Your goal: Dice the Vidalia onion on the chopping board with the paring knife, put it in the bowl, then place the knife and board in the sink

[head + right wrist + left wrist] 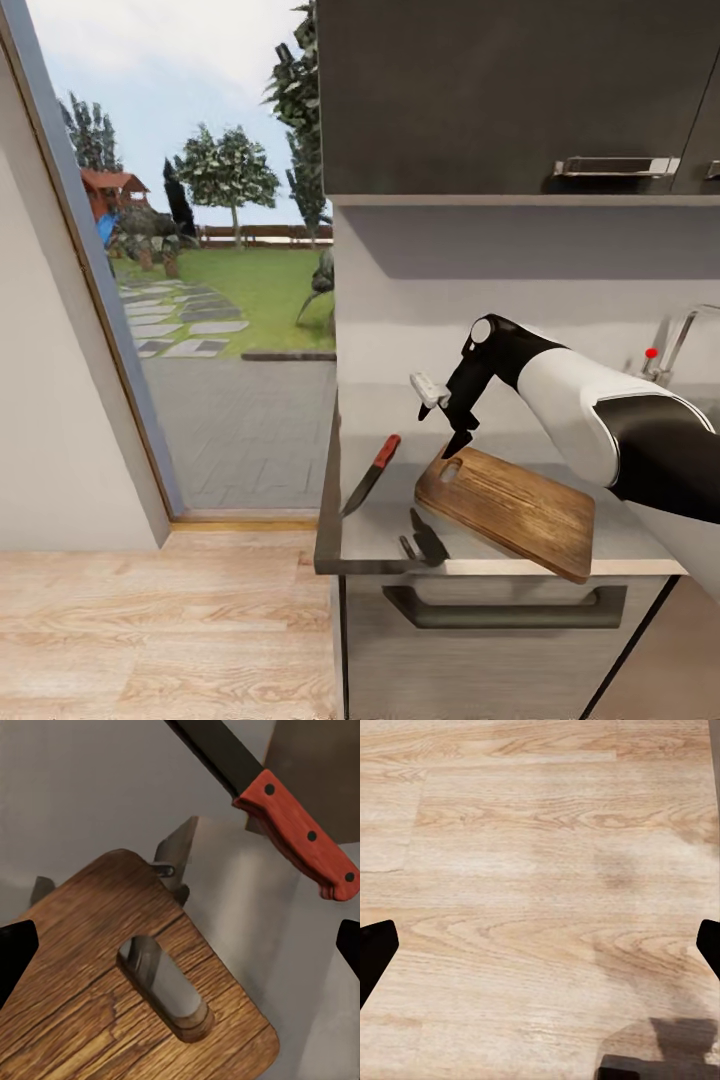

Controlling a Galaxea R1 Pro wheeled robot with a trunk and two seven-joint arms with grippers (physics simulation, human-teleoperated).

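Observation:
The brown wooden chopping board (505, 505) lies on the light-grey countertop (375, 520), its near corner jutting over the front edge. The right wrist view looks down on the handle-hole end of the board (97, 997). My right gripper (443, 415) hangs open just above that end, its fingertips spread wide (180, 952). The paring knife (372, 472) lies left of the board, red handle (300, 832) pointing away from the front edge. My left gripper (540, 952) is open over the pale wooden floor (532, 855). Of the sink I see the faucet (680, 340) and red knob (651, 352). Onion and bowl are out of view.
A dark wall cabinet (520, 95) hangs over the counter. The countertop ends at its left edge (330, 480) beside an open doorway to a garden (230, 300). A drawer handle (505, 608) sits under the front edge. A dark gripper-shaped shadow (425, 542) lies near the board.

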